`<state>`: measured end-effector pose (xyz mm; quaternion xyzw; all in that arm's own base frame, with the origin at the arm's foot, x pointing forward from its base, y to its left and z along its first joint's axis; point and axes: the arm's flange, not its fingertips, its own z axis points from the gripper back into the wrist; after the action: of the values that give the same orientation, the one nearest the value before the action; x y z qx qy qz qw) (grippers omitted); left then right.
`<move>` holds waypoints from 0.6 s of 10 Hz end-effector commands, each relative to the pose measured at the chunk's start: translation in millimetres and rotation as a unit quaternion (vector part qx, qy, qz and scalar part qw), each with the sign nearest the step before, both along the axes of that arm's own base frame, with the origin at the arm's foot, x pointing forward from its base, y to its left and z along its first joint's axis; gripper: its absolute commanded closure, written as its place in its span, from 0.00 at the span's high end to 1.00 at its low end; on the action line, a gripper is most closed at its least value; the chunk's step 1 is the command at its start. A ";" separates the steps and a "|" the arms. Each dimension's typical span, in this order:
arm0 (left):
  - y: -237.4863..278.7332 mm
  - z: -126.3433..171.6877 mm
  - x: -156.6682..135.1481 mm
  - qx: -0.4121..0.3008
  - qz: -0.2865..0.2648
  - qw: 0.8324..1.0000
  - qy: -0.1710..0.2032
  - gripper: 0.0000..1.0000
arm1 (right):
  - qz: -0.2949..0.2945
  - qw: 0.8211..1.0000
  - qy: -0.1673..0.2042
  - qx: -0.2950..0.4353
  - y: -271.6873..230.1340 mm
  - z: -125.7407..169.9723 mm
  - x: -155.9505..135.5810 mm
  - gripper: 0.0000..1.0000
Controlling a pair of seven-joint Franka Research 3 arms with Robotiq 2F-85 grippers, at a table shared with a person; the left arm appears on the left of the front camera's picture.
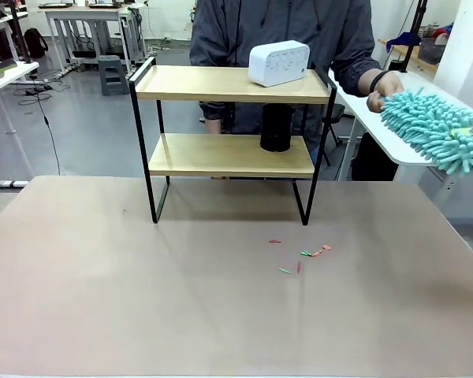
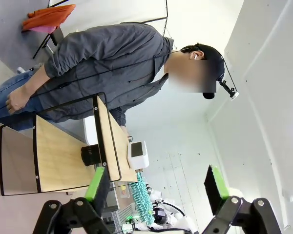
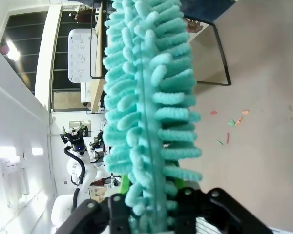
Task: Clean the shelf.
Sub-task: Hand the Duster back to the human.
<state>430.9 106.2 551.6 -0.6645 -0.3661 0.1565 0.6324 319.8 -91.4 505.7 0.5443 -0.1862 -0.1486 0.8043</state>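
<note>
The shelf [image 1: 221, 83] stands at the far middle of the table, with a white box [image 1: 278, 63] on its top board and a black cylinder [image 1: 275, 127] on the lower one. A teal fluffy duster [image 1: 437, 130] hangs in the air at the right edge, and a person's hand [image 1: 382, 87] holds its far end. In the right wrist view the duster [image 3: 146, 97] rises from between the fingers of my right gripper [image 3: 149, 195]. Its strands hide the pads, so the grip is unclear. My left gripper [image 2: 158, 187] is open and empty, facing the shelf [image 2: 58, 156] from a distance.
Several small red and green scraps [image 1: 303, 253] lie on the beige tabletop [image 1: 142, 299] in front of the shelf's right legs. The person stands right behind the shelf. A white table [image 1: 363, 102] lies at the far right.
</note>
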 end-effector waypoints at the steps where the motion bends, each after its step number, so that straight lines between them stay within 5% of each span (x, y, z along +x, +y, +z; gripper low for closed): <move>1: -1.6 -0.1 -3.1 0.003 -0.005 1.000 -0.002 1.00 | 0.013 1.000 -0.007 0.005 4.3 3.8 -2.7 1.00; 3: 0.0 0.0 0.0 0.000 0.000 1.000 0.000 1.00 | 0.033 0.999 -0.022 0.014 12.8 10.3 -7.0 0.98; 5: -6.9 18.7 -13.1 -0.030 -0.118 0.992 0.024 1.00 | 0.068 0.996 -0.039 0.039 32.9 18.4 -11.7 1.00; 6: -32.6 10.0 -7.8 0.012 -0.143 0.989 0.034 1.00 | 0.087 0.994 -0.049 0.051 52.0 22.2 -13.0 1.00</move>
<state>421.5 85.3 560.8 -0.7019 -0.2878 0.1094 0.6423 311.5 -56.6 528.3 0.5817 -0.1685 -0.0841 0.7913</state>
